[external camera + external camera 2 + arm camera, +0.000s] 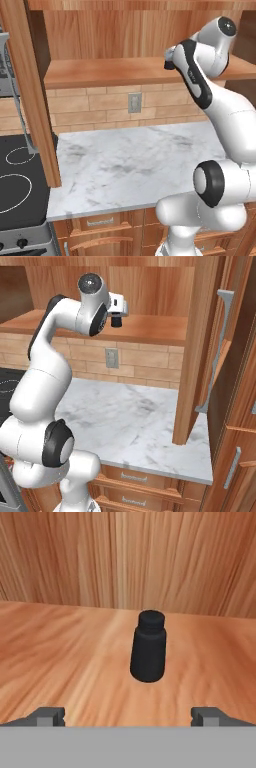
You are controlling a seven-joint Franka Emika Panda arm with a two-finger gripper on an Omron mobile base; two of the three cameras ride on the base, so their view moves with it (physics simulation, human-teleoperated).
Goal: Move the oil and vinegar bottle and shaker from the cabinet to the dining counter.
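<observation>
Our gripper (128, 714) is wide open and holds nothing. The shaker (148, 648) stands on the cabinet (60, 647) shelf straight ahead of our fingers, a bit right of the middle. If we push in crooked, one finger could knock it over.

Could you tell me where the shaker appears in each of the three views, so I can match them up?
Left base view: upper right, a small dark shape on the shelf, probably the shaker, partly hidden.
Right base view: upper middle, a small dark shape standing on the shelf, likely the shaker.
Hand view: centre, upright on the wood.
Shared landmark: the cabinet's plank shelf.
</observation>
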